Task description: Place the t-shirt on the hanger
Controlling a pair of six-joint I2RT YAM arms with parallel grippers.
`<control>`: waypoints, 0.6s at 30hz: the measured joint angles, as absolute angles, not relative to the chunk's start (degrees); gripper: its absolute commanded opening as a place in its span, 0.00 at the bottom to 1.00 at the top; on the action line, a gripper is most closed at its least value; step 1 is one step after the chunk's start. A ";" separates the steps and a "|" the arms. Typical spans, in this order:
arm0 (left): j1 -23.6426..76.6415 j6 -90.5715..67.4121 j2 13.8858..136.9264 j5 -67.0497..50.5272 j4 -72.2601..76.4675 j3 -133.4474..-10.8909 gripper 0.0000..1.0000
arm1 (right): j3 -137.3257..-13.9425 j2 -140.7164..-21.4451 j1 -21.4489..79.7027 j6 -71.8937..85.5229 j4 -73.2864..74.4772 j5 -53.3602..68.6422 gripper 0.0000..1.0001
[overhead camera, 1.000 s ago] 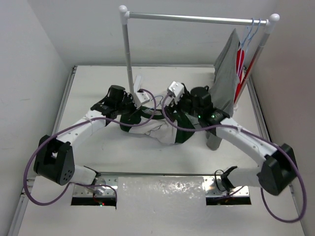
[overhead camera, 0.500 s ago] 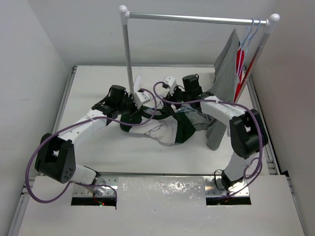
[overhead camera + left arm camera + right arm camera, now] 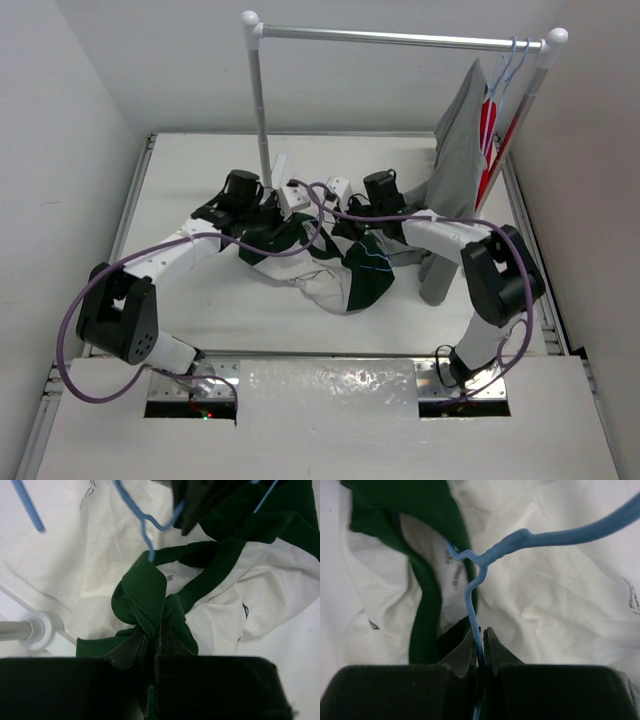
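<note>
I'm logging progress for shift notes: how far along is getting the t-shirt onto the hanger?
Done: both grips are made. The left gripper is shut on the green collar of the t-shirt, the right gripper on the hanger wire beside the neck opening. In hand: working the hanger into the neck. Left: the shirt lies crumpled on the table, its shoulders not yet on the hanger.

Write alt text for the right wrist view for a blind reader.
The right gripper is shut on the thin pale-blue wire hanger, just below its twisted neck. Behind lies the crumpled off-white and dark green t-shirt, a green band curving down the frame's left.
</note>
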State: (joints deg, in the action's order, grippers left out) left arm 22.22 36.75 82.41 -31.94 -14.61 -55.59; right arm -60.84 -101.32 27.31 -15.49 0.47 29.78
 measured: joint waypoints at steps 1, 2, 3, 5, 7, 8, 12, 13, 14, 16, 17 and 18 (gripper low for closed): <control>22.48 36.71 82.87 -31.79 -14.35 -56.01 0.00 | -59.40 -99.90 27.97 -15.75 -0.62 29.04 0.00; 22.59 36.73 83.37 -31.59 -14.06 -56.45 0.00 | -58.15 -98.48 28.56 -16.10 -1.15 28.34 0.00; 22.74 36.80 83.94 -31.42 -14.06 -57.10 0.01 | -56.90 -96.82 29.26 -16.45 -1.63 27.24 0.00; 22.87 37.15 85.19 -31.22 -14.81 -58.83 0.08 | -54.72 -93.82 30.22 -16.62 -3.09 25.30 0.00; 22.90 37.69 86.50 -31.00 -15.81 -60.99 0.11 | -52.51 -91.00 30.65 -16.86 -4.64 23.51 0.00; 22.90 37.89 87.15 -30.96 -16.25 -62.17 0.15 | -51.48 -89.78 30.85 -17.06 -5.23 22.87 0.00; 22.92 40.27 88.09 -31.75 -18.55 -65.08 0.21 | -47.51 -84.82 31.90 -18.06 -8.40 20.75 0.00; 22.92 41.08 88.07 -32.10 -19.44 -65.47 0.22 | -46.59 -83.79 32.27 -18.11 -9.52 20.69 0.00; 22.92 42.11 88.05 -32.34 -19.94 -65.67 0.24 | -46.06 -83.11 32.53 -18.06 -10.33 20.69 0.00; 22.90 44.34 87.96 -32.67 -20.82 -65.69 0.28 | -45.80 -82.56 32.80 -18.02 -11.64 20.84 0.00; 22.92 45.52 87.96 -33.04 -21.37 -65.69 0.30 | -45.80 -82.56 32.84 -17.93 -12.36 20.99 0.00; 22.92 46.81 87.96 -33.61 -22.13 -65.69 0.31 | -45.80 -82.56 32.84 -17.80 -13.02 21.06 0.00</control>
State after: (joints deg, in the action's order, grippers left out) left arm 22.92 46.81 87.96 -33.61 -22.13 -65.69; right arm -45.80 -82.56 32.84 -17.80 -13.02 21.06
